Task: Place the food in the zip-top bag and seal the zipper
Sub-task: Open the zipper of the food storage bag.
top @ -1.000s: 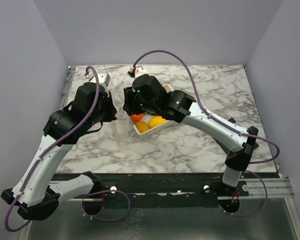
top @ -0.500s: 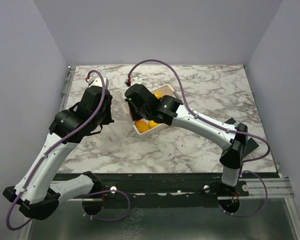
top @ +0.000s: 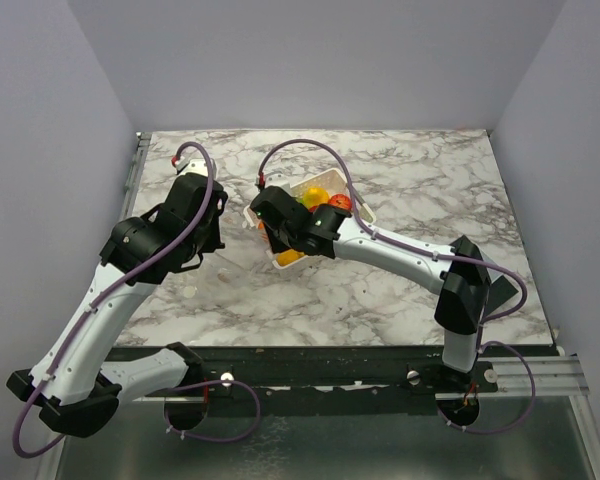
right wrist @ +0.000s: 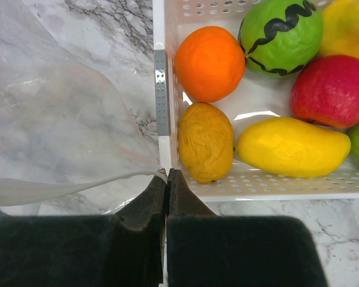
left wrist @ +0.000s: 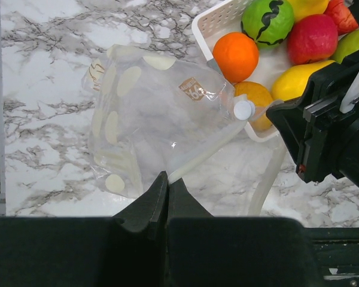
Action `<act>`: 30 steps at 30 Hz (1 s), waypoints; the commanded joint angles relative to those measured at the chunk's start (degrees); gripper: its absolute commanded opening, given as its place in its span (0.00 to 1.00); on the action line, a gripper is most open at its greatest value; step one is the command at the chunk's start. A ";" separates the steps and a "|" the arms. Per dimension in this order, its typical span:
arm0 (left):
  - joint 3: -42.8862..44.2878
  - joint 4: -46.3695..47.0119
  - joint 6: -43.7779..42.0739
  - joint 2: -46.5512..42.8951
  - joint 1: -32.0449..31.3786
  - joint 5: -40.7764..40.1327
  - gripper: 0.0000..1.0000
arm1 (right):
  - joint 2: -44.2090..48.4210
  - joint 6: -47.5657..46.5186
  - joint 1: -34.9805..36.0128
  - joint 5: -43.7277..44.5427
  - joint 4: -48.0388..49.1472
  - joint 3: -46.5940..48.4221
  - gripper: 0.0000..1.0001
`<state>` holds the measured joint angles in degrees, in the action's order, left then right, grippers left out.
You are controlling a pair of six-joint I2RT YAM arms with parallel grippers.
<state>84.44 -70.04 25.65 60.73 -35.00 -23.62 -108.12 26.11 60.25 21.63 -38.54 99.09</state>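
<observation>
Though the arms hide much from above, the white slotted plastic basket of glossy toy fruits shows on the marble table; the bag is hard to make out there. At the left wrist, the crinkled see-through zip-top bag lies just beside the basket, with the left gripper pinched on its near edge. At the right wrist, the right gripper is clamped on the bag by its pale zipper; the frame cuts off the bag's left part.
</observation>
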 commanded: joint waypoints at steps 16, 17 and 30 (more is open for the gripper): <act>-3.58 0.72 -0.92 1.03 0.01 -7.35 0.00 | 3.51 -0.98 -0.93 -4.96 5.09 -2.08 0.21; -4.11 0.96 -1.07 1.13 0.02 -7.70 0.00 | 3.64 -1.08 -0.92 -5.18 4.95 -1.68 0.23; -9.40 4.75 -2.24 2.54 0.02 -9.62 0.00 | 10.55 -0.82 -0.92 -7.69 3.43 -0.74 0.49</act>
<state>76.03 -67.18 24.45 62.85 -35.00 -30.68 -101.86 25.50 59.55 14.61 -33.93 96.51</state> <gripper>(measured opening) 0.005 0.467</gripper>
